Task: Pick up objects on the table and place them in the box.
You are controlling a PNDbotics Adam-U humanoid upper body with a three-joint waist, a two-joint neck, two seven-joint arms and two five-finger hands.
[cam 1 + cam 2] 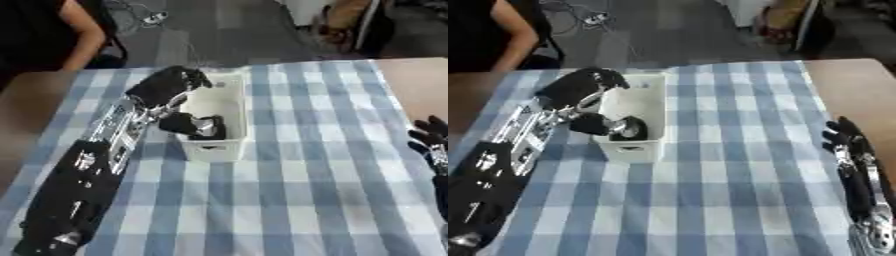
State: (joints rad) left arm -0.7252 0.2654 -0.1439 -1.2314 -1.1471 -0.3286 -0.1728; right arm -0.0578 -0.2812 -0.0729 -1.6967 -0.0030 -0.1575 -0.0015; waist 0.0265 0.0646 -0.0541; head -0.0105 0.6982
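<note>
A white rectangular box (229, 95) stands on the blue-and-white checked cloth, left of centre. My left hand (164, 86) hangs over the box's left rim, its fingers (196, 79) bent over the far end and its thumb (179, 122) spread wide toward the near end. The white box floor shows between them, so the hand is open and holds nothing. A dark thing with a shiny patch (208, 128) lies in the box's near end, close to the thumb. My right hand (843, 138) is held open at the table's right edge, fingers up.
The checked tablecloth (306, 165) covers the table, with bare brown tabletop (852, 85) at the far right. A person in black sits at the far left corner, away from the box. Dark floor and a chair lie beyond the far edge.
</note>
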